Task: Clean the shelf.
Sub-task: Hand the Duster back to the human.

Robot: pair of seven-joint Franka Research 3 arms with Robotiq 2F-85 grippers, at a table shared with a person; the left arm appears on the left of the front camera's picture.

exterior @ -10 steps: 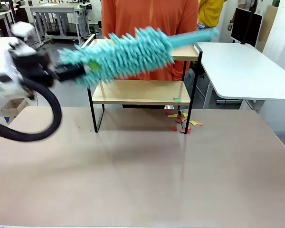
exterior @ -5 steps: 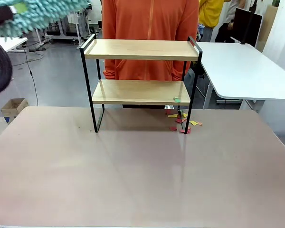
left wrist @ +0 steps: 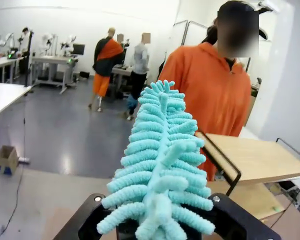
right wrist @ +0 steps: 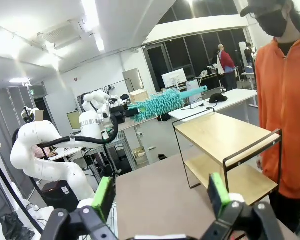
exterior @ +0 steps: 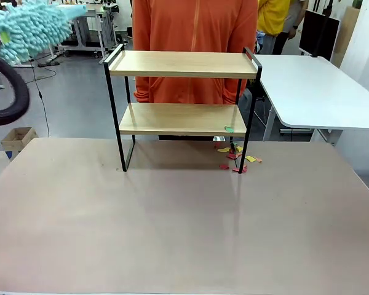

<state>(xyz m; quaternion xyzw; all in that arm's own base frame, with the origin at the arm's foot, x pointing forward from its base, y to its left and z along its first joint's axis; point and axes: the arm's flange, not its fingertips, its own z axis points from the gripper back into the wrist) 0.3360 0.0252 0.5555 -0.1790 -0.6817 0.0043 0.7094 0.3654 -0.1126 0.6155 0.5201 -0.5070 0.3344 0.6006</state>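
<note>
A teal duster [left wrist: 160,165] is gripped in the closed left pincer [left wrist: 157,222], raised well apart from the shelf [exterior: 183,104] on the desk [exterior: 172,221], whose long boards lie ahead and below; the right pincer [right wrist: 160,197], farther, is held open and empty; the left fingertips are hidden by fronds

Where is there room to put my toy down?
Both shelf boards look bare, save a green scrap at the lower board's right end. The table in front is free. It is messy by the right leg, where paper scraps lie.
</note>
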